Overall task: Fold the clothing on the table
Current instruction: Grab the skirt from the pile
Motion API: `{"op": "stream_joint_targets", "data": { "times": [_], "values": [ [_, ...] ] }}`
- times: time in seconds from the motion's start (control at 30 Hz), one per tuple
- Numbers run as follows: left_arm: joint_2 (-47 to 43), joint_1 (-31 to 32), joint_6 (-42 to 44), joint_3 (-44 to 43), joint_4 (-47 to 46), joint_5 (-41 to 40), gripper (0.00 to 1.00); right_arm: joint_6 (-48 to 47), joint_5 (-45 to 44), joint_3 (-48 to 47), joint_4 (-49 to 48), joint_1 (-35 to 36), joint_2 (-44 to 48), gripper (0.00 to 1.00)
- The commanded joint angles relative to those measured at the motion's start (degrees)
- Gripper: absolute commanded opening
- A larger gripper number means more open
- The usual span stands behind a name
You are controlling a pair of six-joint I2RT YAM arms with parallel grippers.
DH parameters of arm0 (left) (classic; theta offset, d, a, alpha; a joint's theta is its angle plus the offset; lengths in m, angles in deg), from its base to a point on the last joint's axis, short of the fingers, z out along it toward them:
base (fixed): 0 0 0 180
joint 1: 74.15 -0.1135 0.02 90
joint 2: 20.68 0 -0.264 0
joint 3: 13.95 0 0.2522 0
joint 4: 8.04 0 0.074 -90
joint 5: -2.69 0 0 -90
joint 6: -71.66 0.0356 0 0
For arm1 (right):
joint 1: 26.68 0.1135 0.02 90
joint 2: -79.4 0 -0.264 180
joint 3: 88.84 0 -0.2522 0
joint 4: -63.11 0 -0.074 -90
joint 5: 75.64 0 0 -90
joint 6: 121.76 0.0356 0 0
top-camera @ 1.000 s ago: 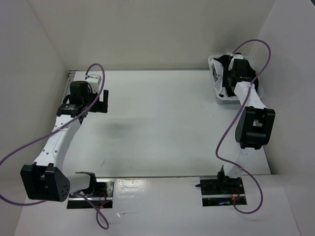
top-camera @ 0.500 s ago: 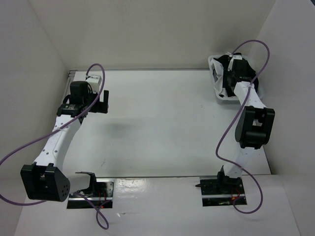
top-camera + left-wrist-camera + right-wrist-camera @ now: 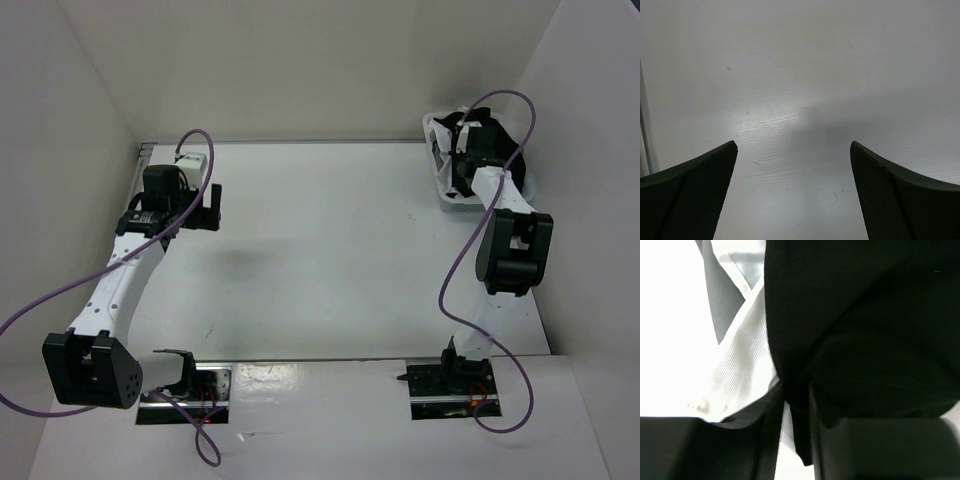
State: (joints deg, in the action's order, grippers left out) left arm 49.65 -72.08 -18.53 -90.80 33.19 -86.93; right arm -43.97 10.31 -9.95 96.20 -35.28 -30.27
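The clothing (image 3: 865, 325), plain black fabric, fills the upper right of the right wrist view, and a fold of it hangs down between the jaws. My right gripper (image 3: 796, 405) is shut on that fold. From above, the right gripper (image 3: 466, 150) reaches into the white basket (image 3: 442, 186) at the back right corner, where the dark clothing (image 3: 451, 126) shows at the rim. Over the table (image 3: 330, 250) at the back left, my left gripper (image 3: 206, 206) hovers. It is open, and between the left gripper's (image 3: 792, 150) fingers there is only tabletop (image 3: 800, 75).
A white cloth (image 3: 740, 365) lies beside the black fabric in the basket. White walls close the table on the left, back and right. A metal rail (image 3: 300, 142) runs along the far edge. Purple cables loop off both arms.
The right jaws have closed in on the black fabric, and the right arm's elbow has shifted slightly toward the basket. The left arm has not moved.
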Motion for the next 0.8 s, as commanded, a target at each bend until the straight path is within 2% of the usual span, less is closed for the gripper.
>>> {"op": "stream_joint_targets", "data": {
  "times": [0.0, 0.07, 0.1, 0.27, 0.6, 0.77],
  "values": [
    [0.6, 0.1, 0.4, 0.0, -0.6, 1.3, 0.99, -1.4, 0.5, -2.0, 2.2, 0.2, -1.0, 0.26],
    [0.6, 0.1, 0.4, 0.0, 0.0, 1.3, 0.99, -1.4, 0.5, -2.0, 2.7, 0.7, -1.0, 0.15],
    [0.6, 0.1, 0.4, 0.0, 0.0, 1.3, 0.99, -1.4, -0.2, -2.0, 2.7, 0.7, -1.0, 0.0],
    [0.6, 0.1, 0.4, 0.0, 0.0, 1.3, 0.99, -1.4, -1.4, -2.0, 2.7, 0.7, 1.6, 0.0],
    [0.6, 0.1, 0.4, 0.0, 0.0, 1.3, 0.99, -0.3, -2.8, -3.9, 0.4, 0.7, 21.3, 0.0],
    [-0.5, 0.1, 1.0, 0.5, 0.0, 1.8, 0.99, 0.3, -0.5, -5.1, 1.5, 0.7, 26.0, 0.0]
  ]
}}
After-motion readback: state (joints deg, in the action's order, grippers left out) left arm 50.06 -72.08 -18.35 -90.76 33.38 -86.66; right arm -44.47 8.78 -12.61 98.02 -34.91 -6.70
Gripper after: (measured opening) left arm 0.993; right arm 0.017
